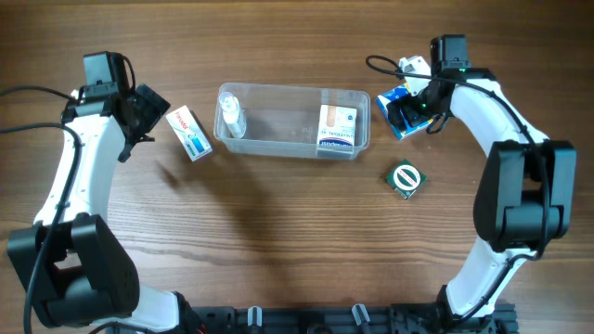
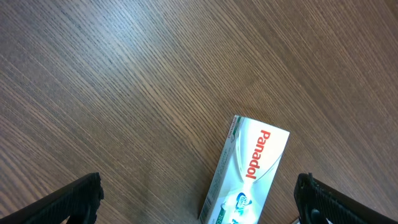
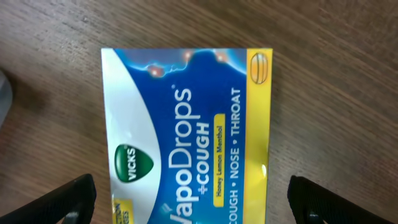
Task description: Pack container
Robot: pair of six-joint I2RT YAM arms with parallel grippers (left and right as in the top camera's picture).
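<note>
The Panadol box [image 2: 249, 174] is cut off by the bottom edge of the left wrist view, where only the tips of the left fingers [image 2: 78, 196] are seen. The Vicks box [image 3: 186, 137] is likewise cropped at the bottom of the right wrist view, with only the tips of the right fingers [image 3: 68, 199] shown. From overhead the Vicks box is partly covered by the right gripper [image 1: 419, 102], and the print on the white box [image 1: 338, 130] in the container [image 1: 278, 90] and on the square pack [image 1: 406, 179] is too small to be read.
</note>
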